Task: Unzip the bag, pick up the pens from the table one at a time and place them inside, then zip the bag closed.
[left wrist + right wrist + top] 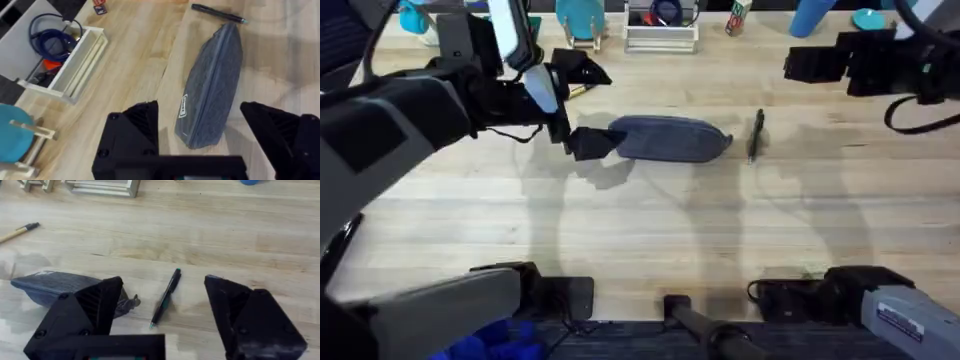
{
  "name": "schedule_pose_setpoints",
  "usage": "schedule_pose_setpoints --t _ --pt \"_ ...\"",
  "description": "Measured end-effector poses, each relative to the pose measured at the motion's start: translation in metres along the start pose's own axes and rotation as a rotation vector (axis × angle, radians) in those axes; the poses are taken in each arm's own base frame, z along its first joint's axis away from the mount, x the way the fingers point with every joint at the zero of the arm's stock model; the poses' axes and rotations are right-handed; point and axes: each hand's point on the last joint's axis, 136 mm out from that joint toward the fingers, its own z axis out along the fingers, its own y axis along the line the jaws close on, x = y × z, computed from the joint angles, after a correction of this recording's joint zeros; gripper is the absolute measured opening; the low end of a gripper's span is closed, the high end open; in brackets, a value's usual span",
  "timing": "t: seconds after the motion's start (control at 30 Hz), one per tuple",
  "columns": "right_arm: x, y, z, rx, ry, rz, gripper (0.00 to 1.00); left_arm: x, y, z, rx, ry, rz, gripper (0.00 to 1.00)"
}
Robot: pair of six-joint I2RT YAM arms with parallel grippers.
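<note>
The grey-blue bag lies lengthwise at mid-table, its zipper seam looking closed in the left wrist view. My left gripper hovers open at the bag's left end, and that end shows between its two black fingers. A dark pen lies just right of the bag. My right gripper is raised and open, with this pen seen on the table between its fingers and the bag off to one side. A yellow pen lies behind the left gripper and also appears in the right wrist view.
A white wire tray stands at the table's back edge and holds a coiled blue cable. Teal and blue items and a blue cylinder flank it. Bare wood stretches in front of the bag.
</note>
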Motion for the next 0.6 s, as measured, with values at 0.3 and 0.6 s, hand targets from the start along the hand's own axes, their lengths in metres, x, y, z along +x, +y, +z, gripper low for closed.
schedule_pose_setpoints --t 0.3,0.6 --pt "0.000 0.000 0.000 0.000 0.000 0.000 0.996 0.021 -0.006 0.014 0.074 -0.031 -0.048 0.993" --pt "0.000 0.000 0.000 0.000 0.001 0.000 0.996 0.041 -0.004 0.026 0.098 -0.034 -0.030 0.993"
